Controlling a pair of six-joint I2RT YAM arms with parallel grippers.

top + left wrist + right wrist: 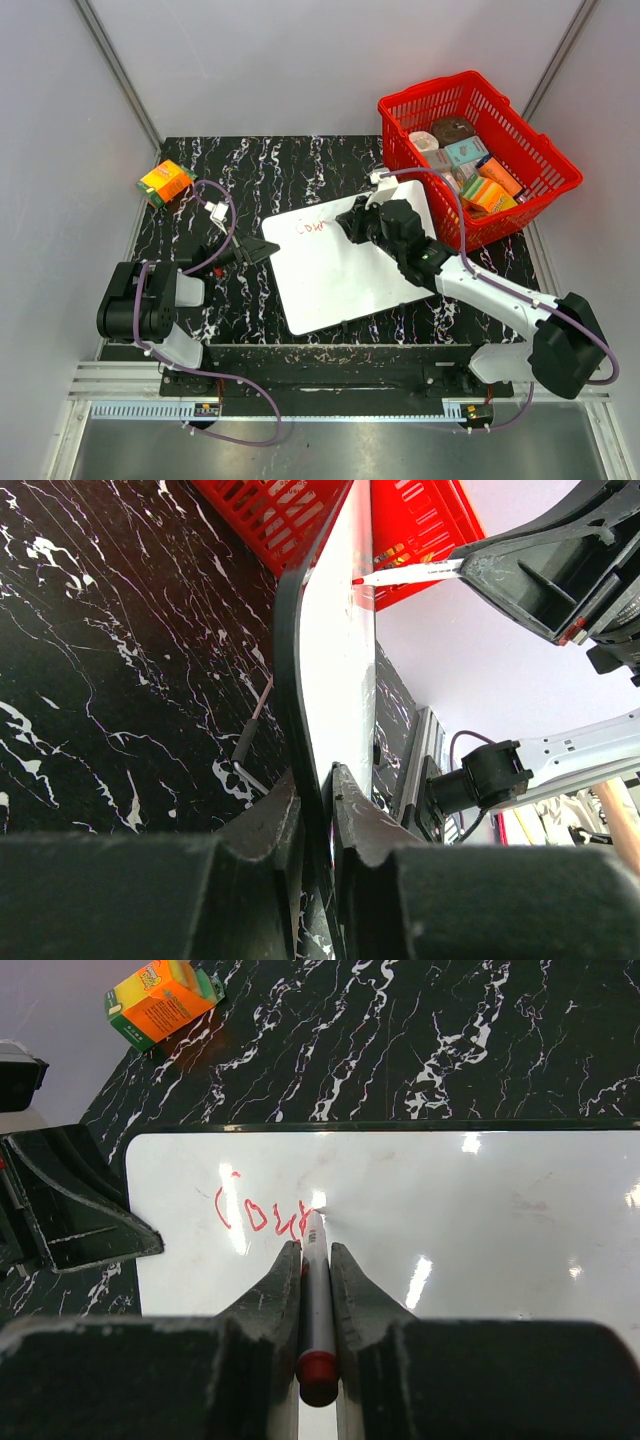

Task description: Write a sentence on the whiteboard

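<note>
That whiteboard (345, 285) looks thin, stiff, slick, so edge-holding makes sense: left gripper (258, 250) pinches its 9 o'clock edge, right gripper (316, 1252) clamps the marker (318, 1310).

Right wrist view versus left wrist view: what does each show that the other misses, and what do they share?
Only the right wrist view: the red writing on the whiteboard face, and an orange box. Only the left wrist view: the red basket, and the board's edge pinched between the left tool fingers. Both: the whiteboard, the marker held in the right tool, and the marbled table.
</note>
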